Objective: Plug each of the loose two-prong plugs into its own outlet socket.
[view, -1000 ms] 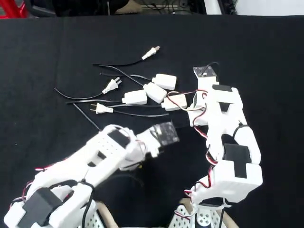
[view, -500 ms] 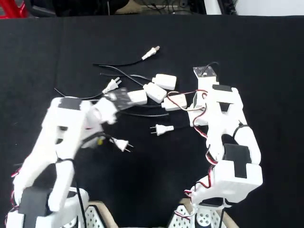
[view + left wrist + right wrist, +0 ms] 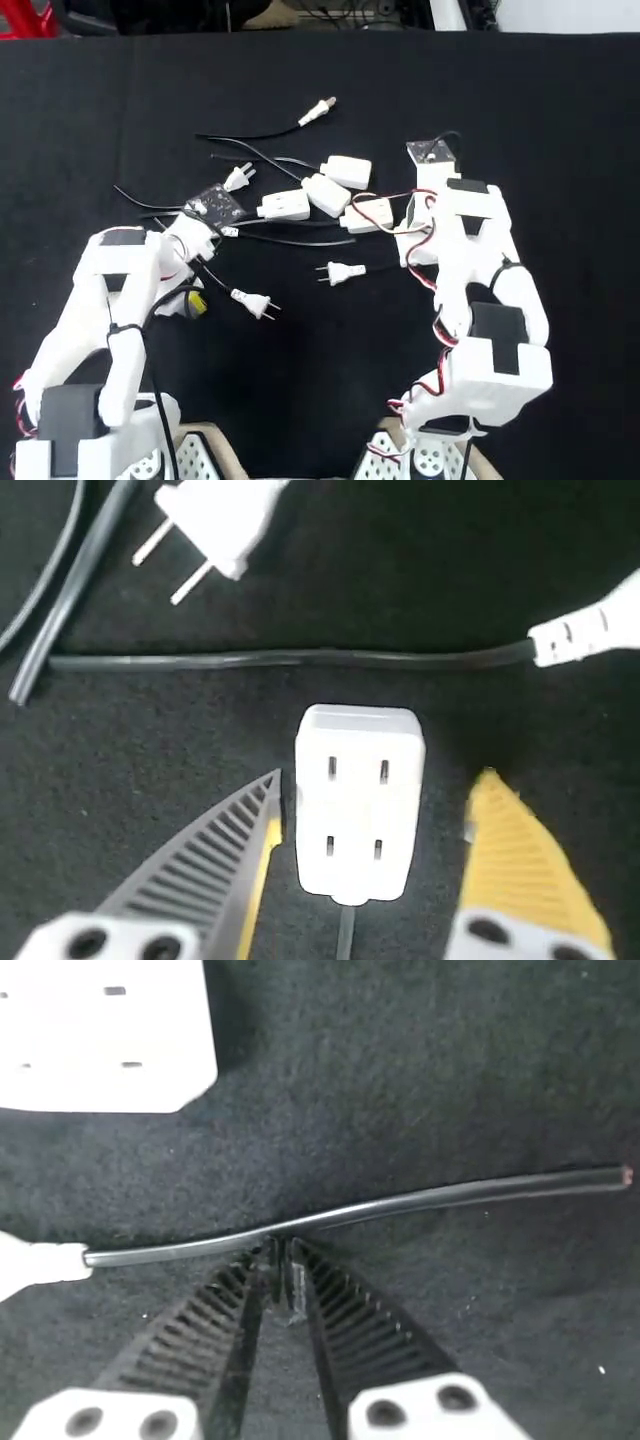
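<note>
My left gripper (image 3: 382,776) is open, its ribbed grey finger (image 3: 230,840) and yellow finger (image 3: 510,845) spread to either side of a white socket block (image 3: 360,810). The block lies flat on the black table (image 3: 120,750) with its two pairs of slots facing up, and I cannot tell whether either finger touches it. Its cord leads back toward my wrist. Just past the block a black cable (image 3: 300,660) lies across the table and ends in a white plug end (image 3: 590,635). Beyond that cable rests a loose two-prong plug (image 3: 215,520) with its prongs bare. In the high view the block lies apart from a cluster in the middle of the table, made up of the other sockets (image 3: 327,193). More plugs lie unplugged around them: a near plug (image 3: 250,300) beside my left arm (image 3: 110,290), a middle plug (image 3: 345,271) between my two arms, and a far plug (image 3: 318,110) well apart at the back. My right gripper (image 3: 280,1260) is closed, fingertips pressed together with nothing visibly between them, and their ends meet a thin cable (image 3: 420,1200) that runs crosswise to them. One end of it is cut bare. A white socket corner (image 3: 100,1040) sits near it. My right arm (image 3: 470,260) stands folded just beside the cluster.
</note>
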